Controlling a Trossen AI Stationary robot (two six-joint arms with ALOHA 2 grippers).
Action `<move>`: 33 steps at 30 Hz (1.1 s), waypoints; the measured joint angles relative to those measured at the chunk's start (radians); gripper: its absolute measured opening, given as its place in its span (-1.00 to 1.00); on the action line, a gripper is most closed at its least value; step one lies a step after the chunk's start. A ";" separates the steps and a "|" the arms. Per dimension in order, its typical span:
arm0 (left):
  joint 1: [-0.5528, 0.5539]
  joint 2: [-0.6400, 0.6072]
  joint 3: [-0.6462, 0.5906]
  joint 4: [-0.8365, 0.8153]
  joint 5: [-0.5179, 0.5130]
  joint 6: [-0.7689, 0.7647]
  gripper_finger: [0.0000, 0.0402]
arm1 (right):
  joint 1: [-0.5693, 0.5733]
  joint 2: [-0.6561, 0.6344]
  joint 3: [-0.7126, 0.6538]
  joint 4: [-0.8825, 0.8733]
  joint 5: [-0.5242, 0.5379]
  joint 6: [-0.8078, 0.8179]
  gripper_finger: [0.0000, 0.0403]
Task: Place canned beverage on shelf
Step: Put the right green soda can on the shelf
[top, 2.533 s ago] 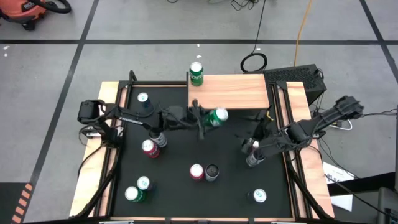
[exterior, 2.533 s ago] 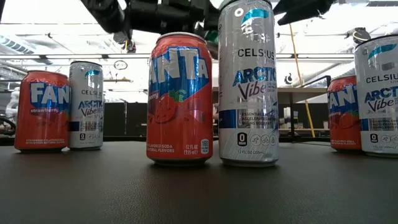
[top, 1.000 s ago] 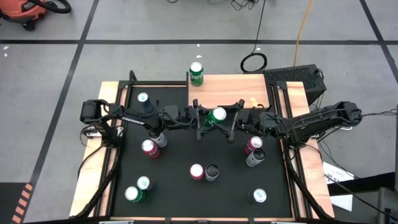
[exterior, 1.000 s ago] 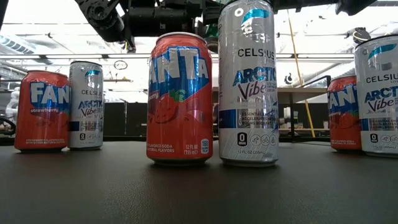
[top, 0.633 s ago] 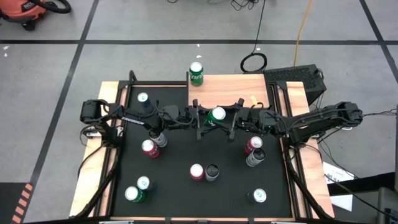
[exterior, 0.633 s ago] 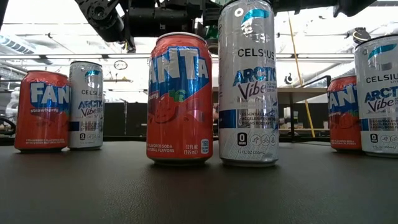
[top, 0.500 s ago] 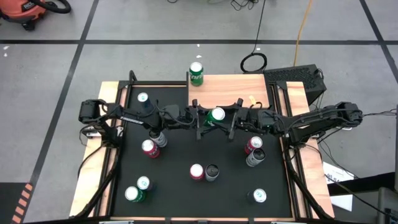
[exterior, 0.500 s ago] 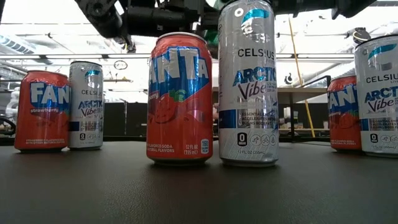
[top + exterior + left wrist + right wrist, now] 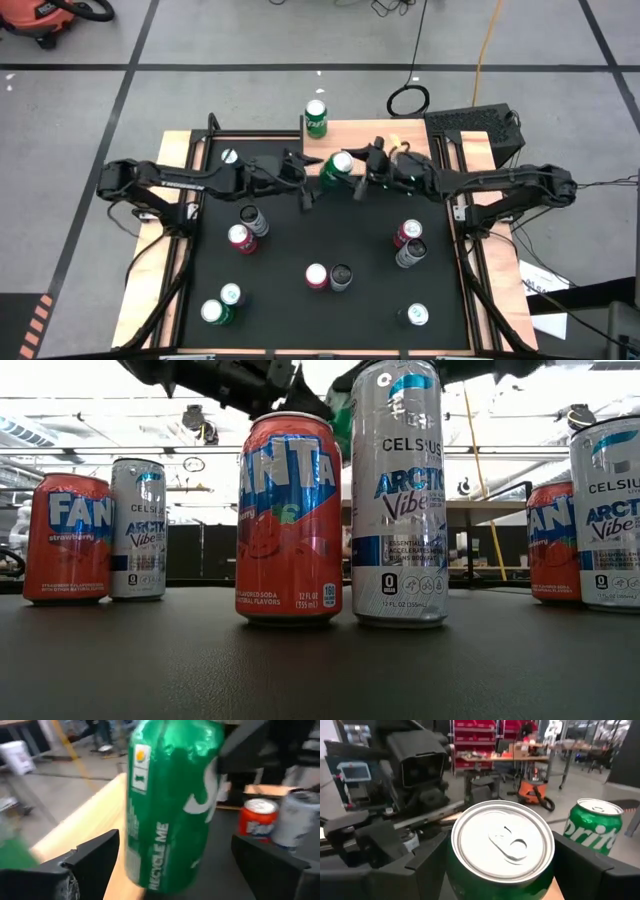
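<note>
A green Sprite can (image 9: pixel 338 165) hangs over the near left corner of the light-wood shelf (image 9: pixel 390 140). My right gripper (image 9: pixel 357 172) reaches in from the right and is shut on the can. My left gripper (image 9: pixel 305 182) is open. In the left wrist view its two fingers (image 9: pixel 95 857) stand on either side of the can (image 9: pixel 170 805) with a gap on each side and do not touch it. A second Sprite can (image 9: pixel 316 116) stands on the shelf's far left corner. My right gripper pinches the can's side wall just below the top rim (image 9: pixel 454 872) between its two fingers, one on each side. The fingers come from the table's right, slanting a little down. The can is nearly upright, top up, lifted clear of the shelf and the mat.
Several cans stand on the black mat: a red one (image 9: pixel 238 237) and a silver one (image 9: pixel 253 220) at the left, two in the middle (image 9: pixel 328 277), two at the right (image 9: pixel 408 242), others near the front edge. A Fanta can (image 9: pixel 290 520) and a Celsius can (image 9: pixel 398 490) fill the low view.
My right gripper has come from the right side of the mat to the can that my left gripper held up. Both grippers and the can have then gone toward the far edge, to the shelf's near left corner. My left gripper now stands a little left of the can.
</note>
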 joint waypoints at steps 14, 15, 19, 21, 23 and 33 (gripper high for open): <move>-0.011 -0.178 -0.091 -0.170 -0.203 -0.043 0.89 | -0.191 0.259 0.348 -0.233 -0.135 -0.048 0.41; -0.010 -0.187 -0.112 -0.165 -0.221 -0.055 0.89 | -0.203 0.268 0.350 -0.235 -0.146 -0.045 0.41; -0.012 -0.219 -0.185 -0.146 -0.238 -0.077 0.89 | -0.241 0.301 0.355 -0.245 -0.163 -0.038 0.41; -0.011 -0.224 -0.215 -0.138 -0.245 -0.089 0.89 | -0.259 0.316 0.357 -0.241 -0.182 -0.033 0.41; -0.011 -0.223 -0.223 -0.132 -0.250 -0.090 0.89 | -0.275 0.333 0.359 -0.232 -0.217 -0.015 0.41; -0.013 -0.223 -0.229 -0.118 -0.250 -0.090 0.89 | -0.301 0.364 0.360 -0.216 -0.302 -0.003 0.42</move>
